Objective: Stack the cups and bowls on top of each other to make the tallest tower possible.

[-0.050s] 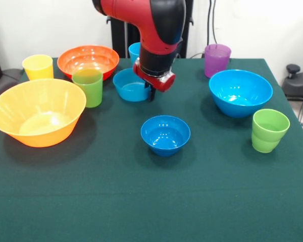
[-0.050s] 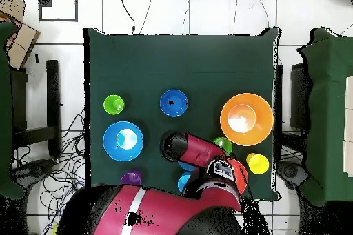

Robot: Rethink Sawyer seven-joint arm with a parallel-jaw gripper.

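My gripper hangs low over the right rim of the medium light blue bowl; the arm hides it in the overhead view. Every bowl and cup stands alone, and no tower is in view. The big yellow-orange bowl sits at the left, with the orange-red bowl, a yellow cup and a green cup behind it. A small dark blue bowl is in the middle. On the right are the big light blue bowl, a second green cup and the purple cup. A light blue cup peeks out behind the arm.
A dark green cloth covers the table. In the overhead view the red arm hides part of the orange-red bowl and the medium light blue bowl. Cables lie on the floor around the table.
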